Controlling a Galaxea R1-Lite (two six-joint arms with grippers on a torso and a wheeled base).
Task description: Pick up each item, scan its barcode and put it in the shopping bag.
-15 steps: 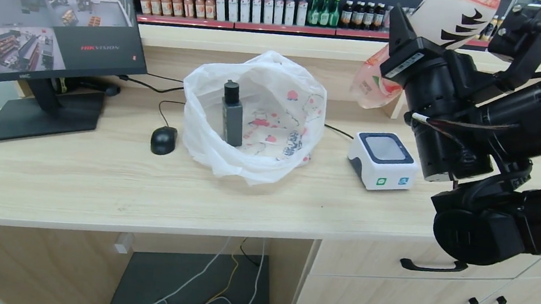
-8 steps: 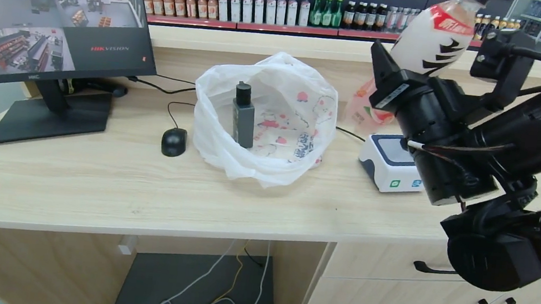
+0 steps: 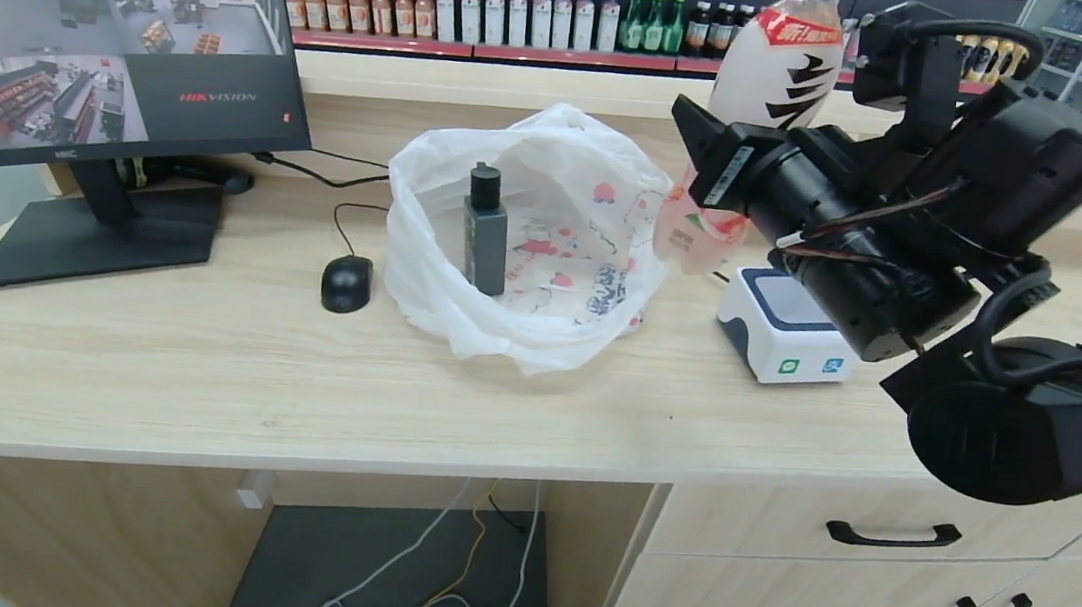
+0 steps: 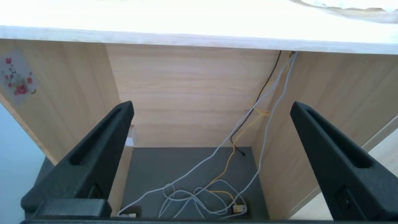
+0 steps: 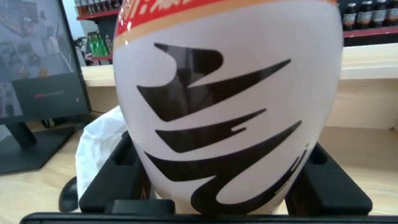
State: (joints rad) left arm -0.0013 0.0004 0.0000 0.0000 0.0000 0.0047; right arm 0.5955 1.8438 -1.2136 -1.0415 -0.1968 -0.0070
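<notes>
The right gripper (image 3: 728, 167) has its fingers squeezed tight on the big white bottle (image 3: 772, 66). It holds the bottle up in the air at the upper right of the frame, above the spot between the scanner (image 3: 779, 339) and the bag (image 3: 498, 334). The bottle's pink bottom end is just beside the bag's right rim. A dark bottle (image 3: 486, 232) already stands in the bag, so I think one item is done. I cannot tell if the white bottle has been scanned. It is not in the bag yet. The bag's mouth is wide open, and there is room inside to the right of the dark bottle. The rim is soft and could catch the bottle, and a bump could tip the dark bottle. The left gripper (image 4: 211, 155) hangs in front of the counter (image 3: 193, 358), a little higher than its top, fingers spread wide and holding nothing.
</notes>
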